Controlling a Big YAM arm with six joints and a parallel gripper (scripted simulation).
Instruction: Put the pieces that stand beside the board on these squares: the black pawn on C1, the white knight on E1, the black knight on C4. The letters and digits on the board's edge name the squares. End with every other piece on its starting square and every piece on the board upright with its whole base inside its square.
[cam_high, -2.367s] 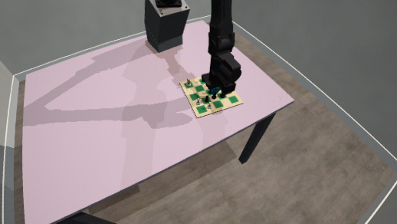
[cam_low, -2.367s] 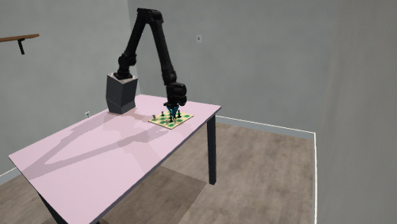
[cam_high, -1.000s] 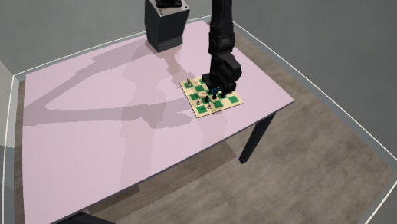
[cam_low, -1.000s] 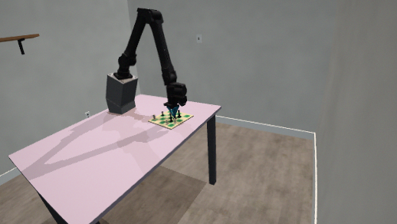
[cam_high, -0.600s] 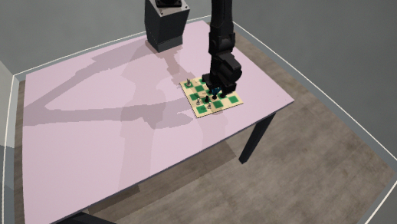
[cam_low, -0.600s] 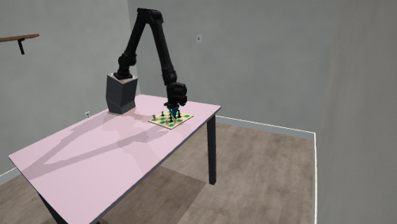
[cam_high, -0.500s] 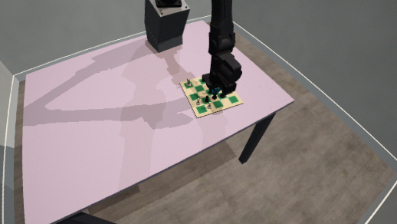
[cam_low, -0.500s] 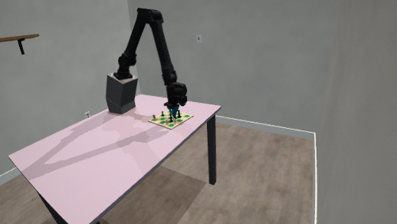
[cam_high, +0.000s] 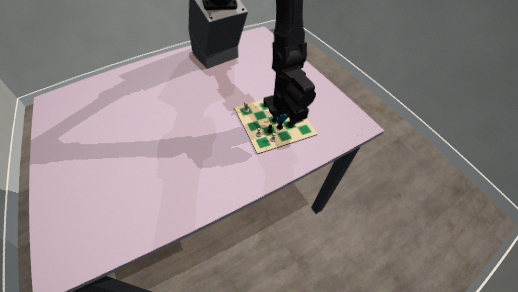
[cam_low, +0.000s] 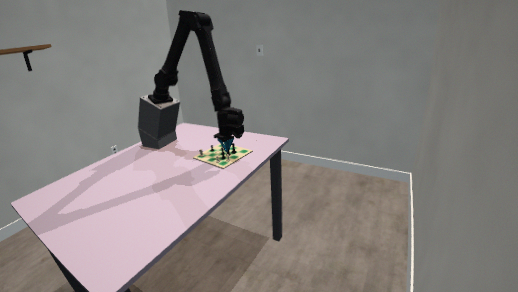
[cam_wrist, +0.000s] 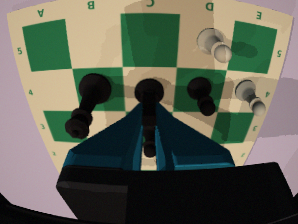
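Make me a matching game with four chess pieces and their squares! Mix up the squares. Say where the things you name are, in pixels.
1. tall black piece (cam_high: 291, 124) (cam_low: 233, 149) (cam_wrist: 95, 90)
2. black piece between the fingers
3. short black piece (cam_high: 270, 129) (cam_low: 223, 155) (cam_wrist: 200, 88)
4. white piece nearest square E5 (cam_high: 273, 138) (cam_low: 228, 157) (cam_wrist: 210, 41)

a. D5
b. C4
c. B4
d. D4

Right pairs: 1-c, 2-b, 3-d, 4-a

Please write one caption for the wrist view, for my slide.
The tool's blue fingers reach toward a black piece on C4, with two pale pieces nearby.
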